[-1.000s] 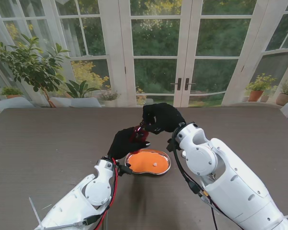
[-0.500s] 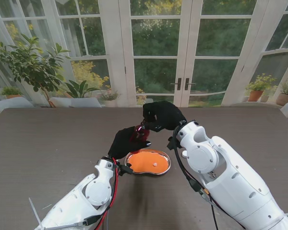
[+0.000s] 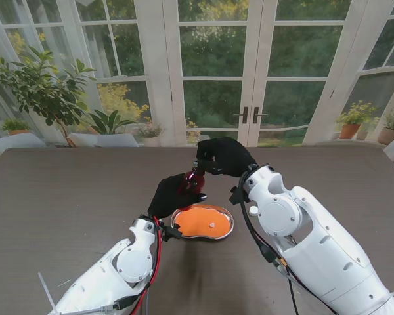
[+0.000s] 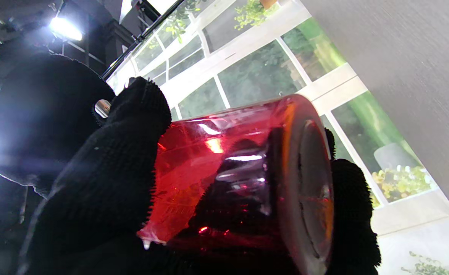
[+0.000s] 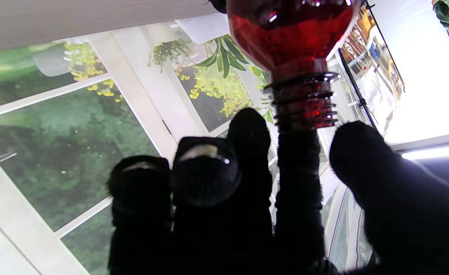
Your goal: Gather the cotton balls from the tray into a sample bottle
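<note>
Left hand (image 3: 171,195) half-hiding red bottle (image 3: 190,181)

Red bottle gripped in gloved hand

The left hand (image 4: 94,191) wraps the translucent red sample bottle (image 4: 224,172), its round base facing the camera.

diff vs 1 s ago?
Little. The right hand drifted slightly right and farther from me, its fingers staying at the red bottle's neck. Unchanged: the left hand keeps its grip on the bottle, and the orange tray still holds one cotton ball.
</note>
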Robot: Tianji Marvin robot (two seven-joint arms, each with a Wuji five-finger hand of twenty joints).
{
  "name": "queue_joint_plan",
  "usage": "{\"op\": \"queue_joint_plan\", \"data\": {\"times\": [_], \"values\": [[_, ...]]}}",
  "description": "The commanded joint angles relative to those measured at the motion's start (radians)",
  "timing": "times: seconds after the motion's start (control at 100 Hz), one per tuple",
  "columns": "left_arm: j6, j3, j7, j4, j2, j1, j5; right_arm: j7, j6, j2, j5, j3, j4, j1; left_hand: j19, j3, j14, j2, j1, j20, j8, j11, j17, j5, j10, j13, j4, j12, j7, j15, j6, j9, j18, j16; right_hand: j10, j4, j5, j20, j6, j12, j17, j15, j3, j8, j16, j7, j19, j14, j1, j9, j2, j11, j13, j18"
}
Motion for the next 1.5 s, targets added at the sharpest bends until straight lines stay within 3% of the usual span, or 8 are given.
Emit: {"op": "queue_joint_plan", "data": {"times": [0.0, 0.19, 0.42, 0.64, 0.94, 1.1, 1.35, 1.49], "values": [[0.000, -0.002, -0.019, -0.011, -0.003, 0.002, -0.004, 0.020, 0.006, -0.004, 0.004, -0.004, -0.001, -0.001, 0.045, 0.341, -0.078, 0.186, 0.176, 0.008, 0.016, 0.020, -0.011, 0.163, -0.198, 0.023, -0.007, -0.009, 0.127, 0.018, -0.371, 0.082, -0.084, -0.004, 0.012, 0.035, 0.013, 0.035, 0.044, -0.006, -0.010, 0.015, -0.015, 0.003, 0.001, -0.001, 0.019, 0.018, -0.029, 0.037, 0.058, 0.000, 0.032, 0.040], [-0.004, -0.004, -0.022, -0.013, -0.002, 0.003, -0.005, 0.028, 0.024, -0.005, 0.015, -0.007, -0.003, -0.001, 0.045, 0.338, -0.077, 0.187, 0.176, 0.009, 0.017, 0.020, -0.011, 0.162, -0.197, 0.024, -0.006, -0.010, 0.127, 0.019, -0.370, 0.081, -0.083, -0.004, 0.023, 0.066, 0.024, 0.043, 0.111, 0.010, -0.016, 0.024, -0.070, 0.108, 0.002, 0.043, 0.026, 0.031, -0.048, 0.042, 0.183, 0.033, 0.031, 0.057], [-0.009, -0.004, -0.022, -0.010, -0.003, 0.001, -0.005, 0.027, 0.018, -0.003, 0.002, -0.004, -0.001, -0.001, 0.045, 0.337, -0.076, 0.188, 0.179, 0.010, 0.017, 0.019, -0.011, 0.163, -0.194, 0.023, -0.005, -0.010, 0.127, 0.020, -0.367, 0.080, -0.082, -0.004, 0.024, 0.045, -0.074, 0.037, 0.050, 0.014, -0.020, 0.015, -0.037, 0.040, -0.008, 0.097, 0.028, 0.005, 0.010, -0.029, 0.009, 0.044, 0.033, 0.033], [-0.014, -0.003, -0.016, -0.007, -0.004, -0.001, 0.000, 0.011, 0.002, -0.003, -0.011, 0.007, -0.008, -0.008, 0.045, 0.337, -0.079, 0.190, 0.179, 0.010, 0.020, 0.018, -0.011, 0.163, -0.196, 0.021, -0.004, -0.009, 0.126, 0.019, -0.371, 0.078, -0.082, -0.004, 0.026, 0.046, -0.086, 0.032, 0.101, 0.020, -0.017, 0.010, 0.112, -0.081, -0.008, -0.006, 0.025, -0.001, 0.159, -0.031, -0.115, 0.000, 0.033, 0.024], [-0.019, -0.001, -0.011, -0.004, -0.006, -0.002, 0.001, 0.013, -0.010, -0.003, -0.004, 0.014, -0.018, -0.013, 0.045, 0.340, -0.081, 0.189, 0.178, 0.010, 0.020, 0.019, -0.011, 0.163, -0.197, 0.021, -0.004, -0.009, 0.125, 0.020, -0.371, 0.079, -0.082, -0.004, 0.030, 0.018, -0.014, 0.029, 0.105, 0.023, -0.012, 0.013, 0.132, -0.127, -0.004, -0.047, 0.022, 0.007, 0.297, 0.011, -0.108, -0.028, 0.033, 0.036], [-0.018, -0.003, -0.007, -0.007, -0.007, 0.000, 0.001, 0.016, -0.009, -0.003, 0.006, 0.013, -0.019, -0.013, 0.045, 0.340, -0.080, 0.189, 0.177, 0.011, 0.021, 0.018, -0.011, 0.163, -0.198, 0.021, -0.005, -0.008, 0.125, 0.020, -0.375, 0.079, -0.082, -0.004, 0.024, 0.010, -0.046, 0.030, 0.111, 0.031, -0.012, 0.013, 0.097, -0.093, -0.004, -0.023, 0.022, 0.007, 0.267, 0.003, -0.069, -0.024, 0.033, 0.039], [-0.025, -0.005, 0.006, -0.005, -0.012, -0.001, 0.000, 0.019, -0.010, -0.002, 0.005, 0.016, -0.021, -0.014, 0.046, 0.343, -0.087, 0.186, 0.177, 0.011, 0.022, 0.018, -0.009, 0.166, -0.202, 0.022, -0.004, -0.008, 0.126, 0.020, -0.380, 0.079, -0.087, -0.004, 0.013, 0.023, -0.104, 0.031, 0.124, 0.033, -0.013, 0.010, 0.105, -0.064, -0.006, 0.030, 0.021, -0.007, 0.114, -0.030, -0.131, 0.004, 0.034, 0.025], [-0.030, -0.009, 0.005, -0.011, -0.013, 0.004, -0.017, 0.014, -0.004, -0.004, 0.011, 0.018, -0.022, -0.017, 0.044, 0.354, -0.089, 0.181, 0.174, 0.010, 0.026, 0.017, -0.011, 0.171, -0.212, 0.021, -0.003, -0.006, 0.129, 0.020, -0.387, 0.080, -0.088, -0.004, 0.019, 0.022, -0.098, 0.032, 0.125, 0.010, -0.012, 0.016, 0.045, -0.058, -0.003, 0.048, 0.023, 0.000, 0.013, -0.033, -0.065, 0.014, 0.033, 0.030]]}}
